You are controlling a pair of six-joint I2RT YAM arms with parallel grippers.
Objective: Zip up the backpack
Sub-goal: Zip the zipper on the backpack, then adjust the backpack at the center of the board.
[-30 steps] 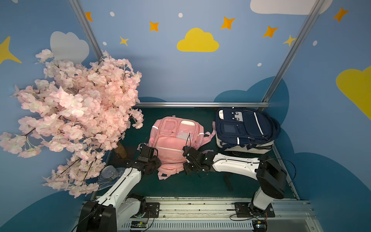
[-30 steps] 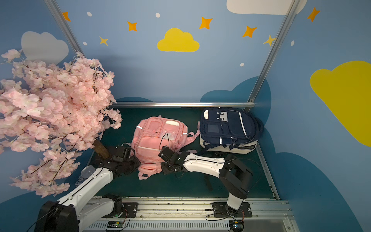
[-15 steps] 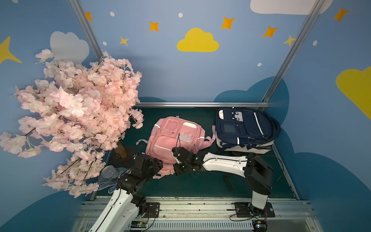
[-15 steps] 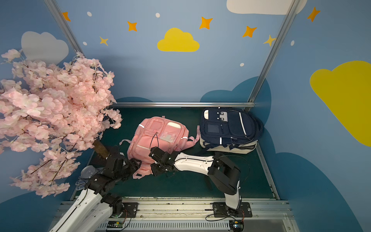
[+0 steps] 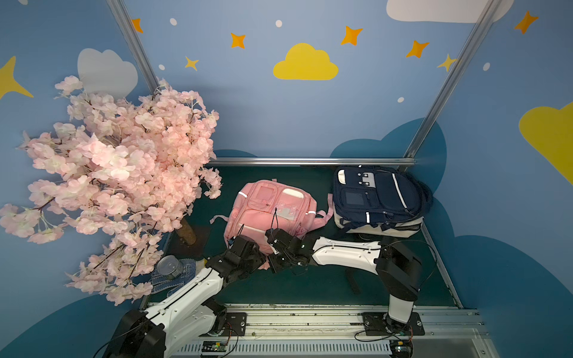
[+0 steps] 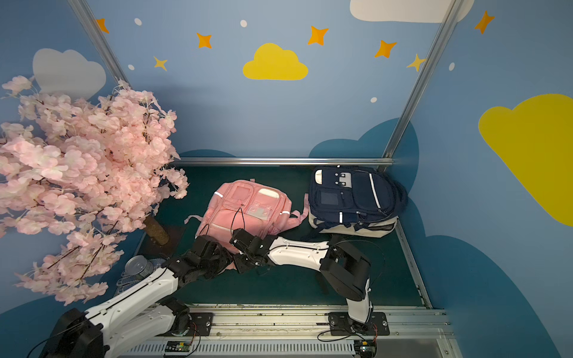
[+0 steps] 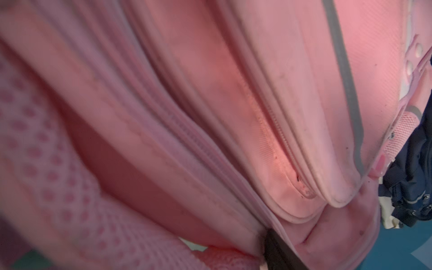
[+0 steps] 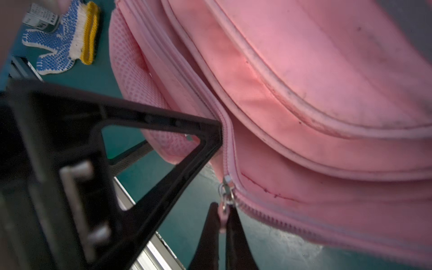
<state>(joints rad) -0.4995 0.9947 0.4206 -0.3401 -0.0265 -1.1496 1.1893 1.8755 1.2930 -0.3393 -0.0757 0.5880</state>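
A pink artificial blossom tree (image 5: pixel 124 173) fills the left side of the cell, its trunk standing on the dark green table (image 5: pixel 310 285). In both top views the table carries two bags. A navy backpack (image 5: pixel 378 195) lies in the back right corner. Just to its left, near the middle, the pink backpack (image 5: pixel 273 207) lies front face up, one strap end reaching toward the navy one.

Both arms reach in from the near rail and meet at the pink backpack's near edge. The left gripper (image 5: pixel 240 245) is at the near left corner of the bag. In the right wrist view, a black triangular finger (image 8: pixel 163 145) touches the fabric beside the zip line. The left wrist view shows only one dark finger (image 7: pixel 278 250) against the bag's pink panels (image 7: pixel 210 117), so I cannot tell how wide these jaws stand or whether they hold anything. The right gripper (image 8: pixel 223 210) sits just beside it on the same edge. Its jaws are pinched closed on the pink zipper pull (image 8: pixel 223 219), which hangs from the metal slider (image 8: pixel 226 187) on the main zip. The view does not show how much of that zip is closed.

A blue-dotted work glove (image 8: pixel 63 46) with a yellow cuff lies flat on the table to the left of the pink bag. A tin can (image 5: pixel 169 266) rests against it, partly under the tree's low branches.
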